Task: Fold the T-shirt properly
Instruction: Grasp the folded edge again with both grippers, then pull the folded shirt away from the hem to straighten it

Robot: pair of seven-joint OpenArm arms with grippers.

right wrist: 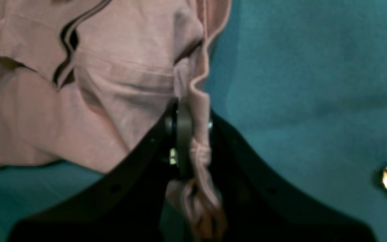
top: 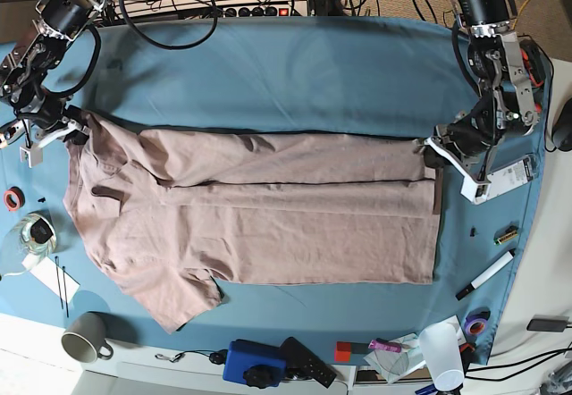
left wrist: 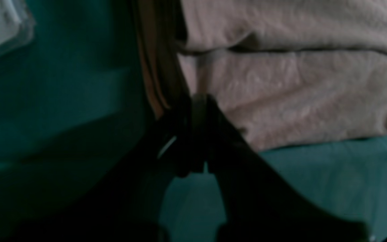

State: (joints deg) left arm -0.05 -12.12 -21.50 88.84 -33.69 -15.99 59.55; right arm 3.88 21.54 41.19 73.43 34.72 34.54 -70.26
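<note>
The dusty pink T-shirt (top: 268, 207) lies across the blue table cloth (top: 295, 73), with its far long edge folded over towards the middle. One sleeve sticks out at the front left. My left gripper (top: 436, 155) is at the shirt's right end, shut on the fabric edge; the left wrist view shows its dark fingers (left wrist: 198, 107) closed against the shirt (left wrist: 297, 94). My right gripper (top: 73, 132) is at the shirt's far left corner. In the right wrist view it (right wrist: 193, 121) pinches a bunched strip of the shirt (right wrist: 113, 84).
A grey mug (top: 87, 339), a tape roll (top: 36, 232) and a red ring (top: 12, 198) sit at the left edge. A marker (top: 484, 275), a white cup (top: 441, 350) and a blue box (top: 255, 362) lie along the front and right. A power strip (top: 259, 6) and cables run along the back.
</note>
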